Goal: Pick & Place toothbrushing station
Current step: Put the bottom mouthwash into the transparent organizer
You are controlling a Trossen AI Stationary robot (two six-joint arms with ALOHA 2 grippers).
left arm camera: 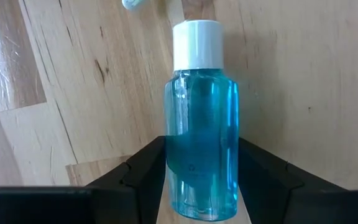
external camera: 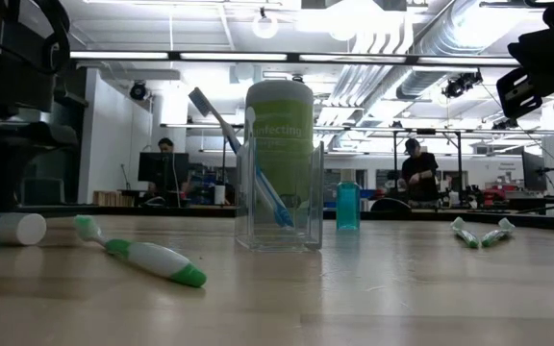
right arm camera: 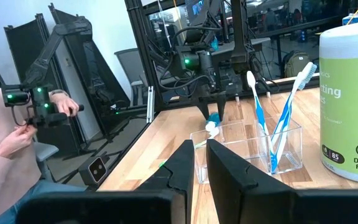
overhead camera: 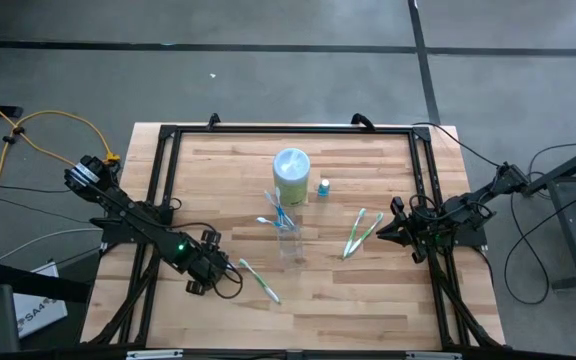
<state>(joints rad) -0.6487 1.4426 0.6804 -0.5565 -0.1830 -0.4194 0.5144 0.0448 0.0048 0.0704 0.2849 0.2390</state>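
Observation:
My left gripper (overhead camera: 213, 270) stands near the table's front left, pointing down and shut on a small blue bottle with a white cap (left arm camera: 201, 124); the bottle also shows in the low view (external camera: 8, 229). A clear tumbler (overhead camera: 288, 240) at mid-table holds two blue-and-white toothbrushes (external camera: 258, 168). A second small blue bottle (overhead camera: 323, 186) stands upright behind it. One green-and-white toothbrush (overhead camera: 260, 282) lies flat beside my left gripper. Two more green-and-white toothbrushes (overhead camera: 360, 232) lie flat near my right gripper (overhead camera: 386, 228), which is slightly open and empty. My left gripper pinches the bottle's body (left arm camera: 173, 149) between its two fingers, on the half away from the cap. The fingers come from above, pointing down, and lie across the bottle. The bottle lies level at table height; whether it is clear of the table I cannot tell.
A tall green-and-white wipes canister (overhead camera: 291, 172) stands just behind the tumbler. A black frame (overhead camera: 288, 130) runs along the table's far and side edges. A person (right arm camera: 5, 130) sits beyond the table's left side.

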